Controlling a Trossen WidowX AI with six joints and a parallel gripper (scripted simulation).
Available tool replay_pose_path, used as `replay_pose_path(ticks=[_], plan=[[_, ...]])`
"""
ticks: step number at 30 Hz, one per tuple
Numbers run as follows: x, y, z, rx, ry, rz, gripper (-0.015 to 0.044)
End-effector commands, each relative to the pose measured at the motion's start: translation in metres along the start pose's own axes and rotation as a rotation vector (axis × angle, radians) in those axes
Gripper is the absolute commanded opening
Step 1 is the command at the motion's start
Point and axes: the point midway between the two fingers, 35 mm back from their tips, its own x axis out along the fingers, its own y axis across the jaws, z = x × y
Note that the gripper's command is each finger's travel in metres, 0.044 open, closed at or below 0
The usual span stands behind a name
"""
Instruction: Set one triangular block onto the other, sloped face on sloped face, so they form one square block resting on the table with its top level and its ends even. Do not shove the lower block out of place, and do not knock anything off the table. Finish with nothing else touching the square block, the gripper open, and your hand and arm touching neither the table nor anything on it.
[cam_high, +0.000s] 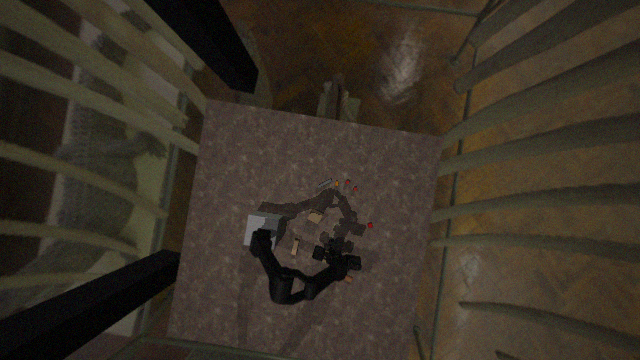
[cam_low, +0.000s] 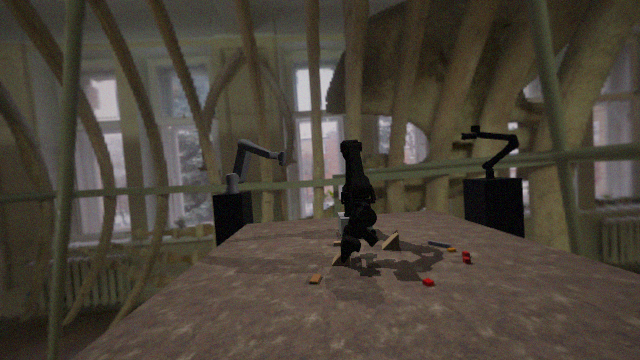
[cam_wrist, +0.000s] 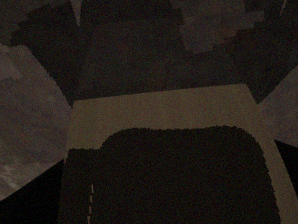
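Note:
One tan triangular block (cam_low: 337, 260) (cam_wrist: 160, 107) is between the fingers of my gripper (cam_low: 346, 255) (cam_wrist: 166, 151). The gripper is shut on it, low over the table (cam_high: 240, 150) (cam_low: 240, 320). In the exterior view the block's lower edge appears at table level; whether it touches is hard to tell. A dark shadow covers much of its face in the wrist view, and the arm hides most of it in the top view. The other triangular block (cam_high: 315, 217) (cam_low: 391, 242) stands apart on the table, farther back in the exterior view, with a sloped side showing.
A thin tan piece (cam_high: 295, 247) lies near the arm. An orange-brown block (cam_high: 348, 279) (cam_low: 315, 279) lies near the gripper. Red pieces (cam_high: 370, 225) (cam_low: 428, 282), an orange piece (cam_high: 337, 183) (cam_low: 451, 249) and a blue-grey bar (cam_high: 325, 183) (cam_low: 439, 244) lie beyond the second block.

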Motion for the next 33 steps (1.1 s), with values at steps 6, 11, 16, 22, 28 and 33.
replay_pose_path(ticks=[6, 11, 16, 22, 28, 33], plan=[[-0.006, 0.000, -0.016, 0.002, -0.218, -0.002, 0.0000], [-0.008, 0.000, -0.025, 0.002, -0.347, -0.002, 0.0000], [-0.008, 0.000, -0.034, 0.001, -0.475, -0.002, 0.0000], [-0.008, 0.000, -0.045, 0.000, -0.629, -0.002, 0.0000], [-0.005, 0.000, -0.056, 0.000, -0.783, -0.002, 0.0000], [-0.002, 0.000, -0.065, -0.001, -0.912, -0.001, 0.0000]])
